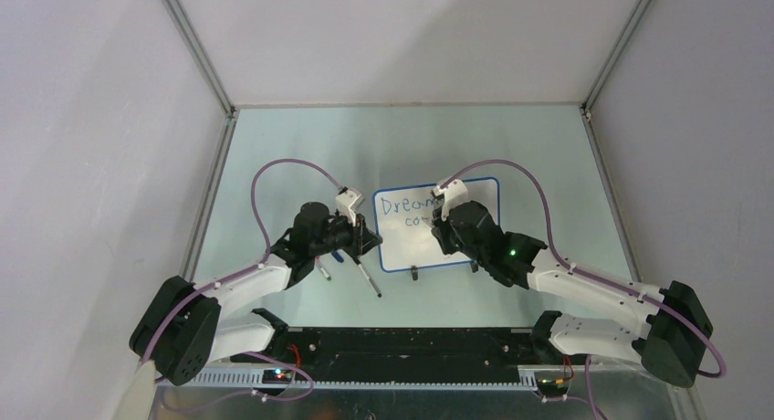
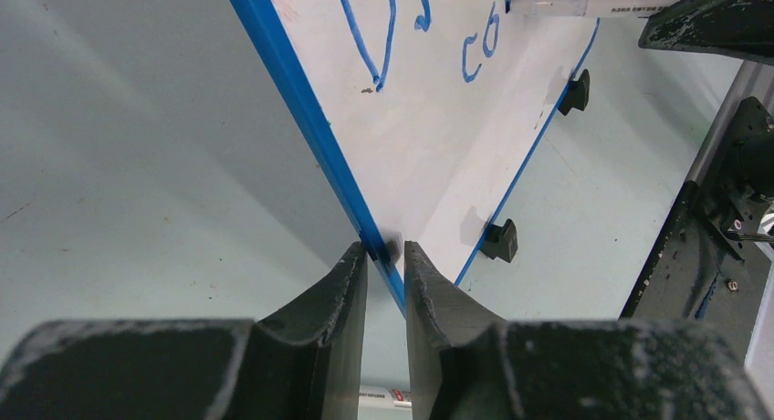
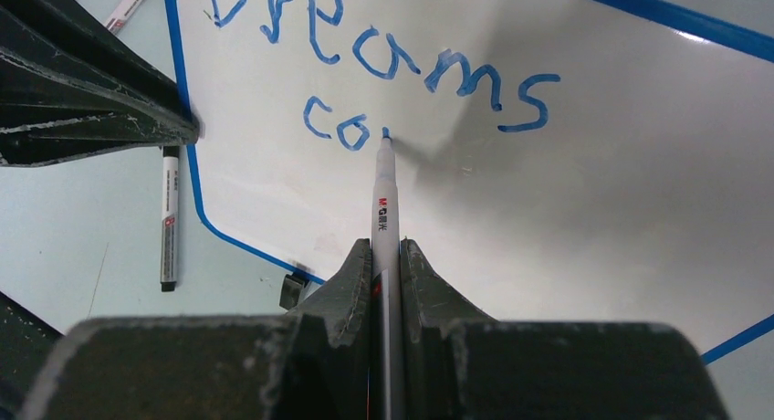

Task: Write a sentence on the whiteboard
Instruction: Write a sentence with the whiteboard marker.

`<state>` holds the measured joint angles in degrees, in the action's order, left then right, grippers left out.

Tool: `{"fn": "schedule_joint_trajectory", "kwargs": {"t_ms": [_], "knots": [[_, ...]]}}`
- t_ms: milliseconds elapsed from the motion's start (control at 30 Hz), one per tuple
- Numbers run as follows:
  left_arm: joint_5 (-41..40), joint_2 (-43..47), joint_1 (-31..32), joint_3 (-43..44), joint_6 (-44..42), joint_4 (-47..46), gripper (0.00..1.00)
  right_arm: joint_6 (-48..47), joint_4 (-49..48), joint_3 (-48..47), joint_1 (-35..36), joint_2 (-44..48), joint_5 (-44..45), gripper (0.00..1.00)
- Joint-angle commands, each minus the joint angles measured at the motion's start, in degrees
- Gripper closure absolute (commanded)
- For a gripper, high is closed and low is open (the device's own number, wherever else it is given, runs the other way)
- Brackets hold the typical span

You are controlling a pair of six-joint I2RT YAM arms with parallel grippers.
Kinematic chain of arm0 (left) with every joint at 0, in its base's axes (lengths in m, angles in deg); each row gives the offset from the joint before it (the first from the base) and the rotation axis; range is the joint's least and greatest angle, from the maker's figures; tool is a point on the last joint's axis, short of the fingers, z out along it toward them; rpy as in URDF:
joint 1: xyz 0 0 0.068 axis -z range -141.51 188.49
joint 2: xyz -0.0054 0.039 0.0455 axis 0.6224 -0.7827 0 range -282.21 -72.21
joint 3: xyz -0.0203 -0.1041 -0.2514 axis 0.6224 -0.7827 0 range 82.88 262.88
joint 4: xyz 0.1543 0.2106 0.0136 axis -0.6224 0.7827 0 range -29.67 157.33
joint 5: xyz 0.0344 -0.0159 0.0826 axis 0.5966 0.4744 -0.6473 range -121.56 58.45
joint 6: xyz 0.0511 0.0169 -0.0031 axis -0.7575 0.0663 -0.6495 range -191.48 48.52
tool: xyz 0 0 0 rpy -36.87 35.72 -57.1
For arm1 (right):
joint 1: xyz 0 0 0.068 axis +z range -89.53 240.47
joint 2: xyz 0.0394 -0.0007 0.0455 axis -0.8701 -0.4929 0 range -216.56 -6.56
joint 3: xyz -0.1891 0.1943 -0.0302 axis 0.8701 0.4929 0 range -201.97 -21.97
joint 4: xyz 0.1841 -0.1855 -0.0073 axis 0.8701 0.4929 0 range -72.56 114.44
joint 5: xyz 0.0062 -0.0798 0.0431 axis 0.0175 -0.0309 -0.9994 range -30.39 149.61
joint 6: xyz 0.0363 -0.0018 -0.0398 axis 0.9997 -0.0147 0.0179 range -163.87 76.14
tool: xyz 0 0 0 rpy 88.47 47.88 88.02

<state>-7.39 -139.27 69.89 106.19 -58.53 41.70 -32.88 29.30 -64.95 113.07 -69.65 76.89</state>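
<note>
Blue sentence point(image 3: 379, 59) is reading "Dreams co" on the whiteboard point(image 3: 593, 219), the right hand point(image 3: 384, 253) pinching the marker point(image 3: 383, 187) with its tip touching straight ahead just right of the "o", the left hand point(image 2: 385, 254) clamping the board's rim.

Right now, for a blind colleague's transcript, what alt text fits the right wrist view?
The right gripper holds a white marker, tip on the whiteboard after "co", under blue handwritten "Dreams". The left gripper clamps the board's edge; another marker lies on the table.
</note>
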Motion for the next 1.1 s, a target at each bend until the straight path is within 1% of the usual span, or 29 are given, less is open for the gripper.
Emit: {"fn": "schedule_joint_trajectory", "kwargs": {"t_ms": [0,300,400,700,1067], "knots": [[0.49,0.89,0.32,1.21,-1.26,-0.61,0.74,0.88,2.52,-0.08,-0.44,-0.35,0.45,1.0],[0.51,1.06,0.35,1.21,-1.26,-0.59,0.74,0.63,2.59,-0.08,-0.46,0.24,-0.34,1.0],[0.53,1.01,0.3,1.13,-1.26,-0.6,0.74,0.66,2.66,-0.08,-0.65,0.38,-1.83,1.0],[0.48,1.05,0.33,1.13,-1.24,-0.61,0.74,0.74,3.36,-0.19,-1.12,0.54,-1.76,1.0],[0.53,1.19,0.33,1.11,-1.26,-0.61,0.74,0.01,2.95,-2.83,-1.48,-2.08,-0.78,1.0]]}}
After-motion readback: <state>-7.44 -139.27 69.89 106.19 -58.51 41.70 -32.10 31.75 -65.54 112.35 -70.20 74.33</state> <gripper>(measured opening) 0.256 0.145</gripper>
